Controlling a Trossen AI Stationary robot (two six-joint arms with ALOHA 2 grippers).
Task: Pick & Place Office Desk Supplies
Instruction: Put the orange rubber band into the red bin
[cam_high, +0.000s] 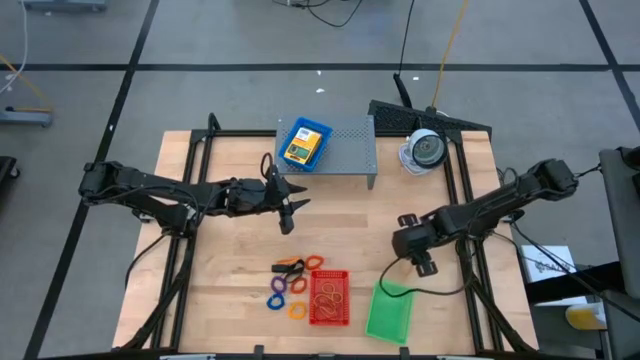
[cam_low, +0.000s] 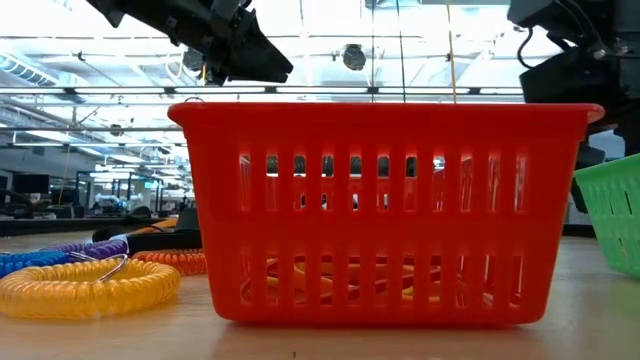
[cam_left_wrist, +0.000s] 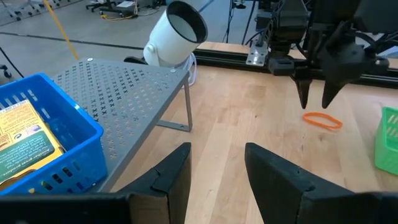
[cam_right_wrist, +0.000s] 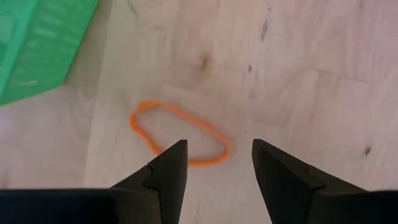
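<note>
An orange rubber band (cam_right_wrist: 180, 134) lies flat on the wooden table beside the green tray (cam_right_wrist: 37, 43). My right gripper (cam_right_wrist: 217, 171) hangs open just above the band (cam_left_wrist: 322, 120), pointing steeply down, fingertips clear of it. My left gripper (cam_left_wrist: 217, 177) stands open and holds nothing, raised over the table's middle (cam_high: 287, 207) near the grey shelf. A blue tray (cam_high: 305, 143) holding a yellow-and-green crayon box rests on that shelf. The red tray (cam_high: 329, 297) at the near edge holds rubber bands. Coloured rings (cam_high: 290, 285) lie to its left.
The grey perforated shelf (cam_left_wrist: 124, 99) stands at the far middle, with a round white device (cam_high: 424, 150) to its right. The green tray (cam_high: 390, 312) sits near the front edge, close to my right gripper. Bare wood lies between the two arms.
</note>
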